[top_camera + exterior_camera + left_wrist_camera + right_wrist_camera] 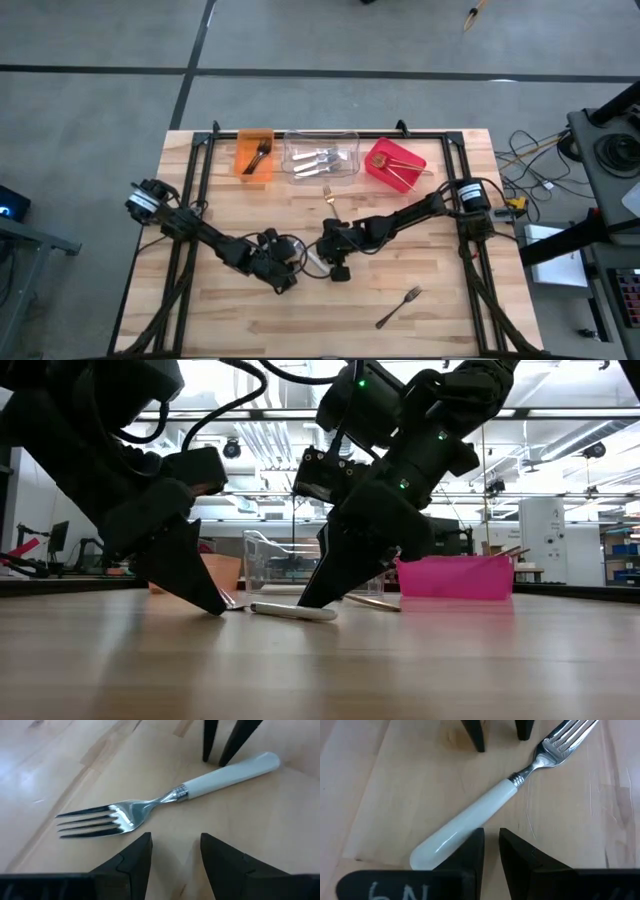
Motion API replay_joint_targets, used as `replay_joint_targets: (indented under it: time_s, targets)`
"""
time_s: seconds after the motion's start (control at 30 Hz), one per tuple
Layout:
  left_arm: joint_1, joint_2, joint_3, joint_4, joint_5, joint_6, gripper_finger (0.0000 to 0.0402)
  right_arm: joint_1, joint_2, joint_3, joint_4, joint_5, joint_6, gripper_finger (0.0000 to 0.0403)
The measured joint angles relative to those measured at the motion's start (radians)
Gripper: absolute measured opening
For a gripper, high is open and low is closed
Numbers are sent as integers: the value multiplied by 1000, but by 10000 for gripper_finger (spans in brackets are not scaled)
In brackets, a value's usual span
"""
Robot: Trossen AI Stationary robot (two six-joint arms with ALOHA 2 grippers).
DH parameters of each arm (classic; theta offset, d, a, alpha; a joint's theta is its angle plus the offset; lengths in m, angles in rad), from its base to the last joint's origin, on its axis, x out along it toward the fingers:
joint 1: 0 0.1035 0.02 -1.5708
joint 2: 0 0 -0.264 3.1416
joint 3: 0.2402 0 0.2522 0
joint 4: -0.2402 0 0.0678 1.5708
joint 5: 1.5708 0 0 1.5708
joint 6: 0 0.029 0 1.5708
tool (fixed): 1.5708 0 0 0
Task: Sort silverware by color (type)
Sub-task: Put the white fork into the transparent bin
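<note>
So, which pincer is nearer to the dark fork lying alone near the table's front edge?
The right pincer. It stands at the table's middle, toward the left arm's side from the dark fork. The left pincer is beyond it, farther from that fork.

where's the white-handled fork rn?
High view: the white-handled fork lies flat mid-table, between the left gripper and the right gripper, tines toward the left one.

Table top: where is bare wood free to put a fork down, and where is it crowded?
Free: the front strip left of the dark fork, and the wood between the gold fork and right edge. Crowded: the centre, where both end effectors flank the white-handled fork, and the back row of bins.
</note>
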Motion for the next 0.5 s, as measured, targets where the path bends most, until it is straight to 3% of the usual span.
replay_joint_targets:
  time_s: [0.5]
  targets:
    - [10,-146,-5,-261,-11,34,153,38,2,12,22,-23,9,52]
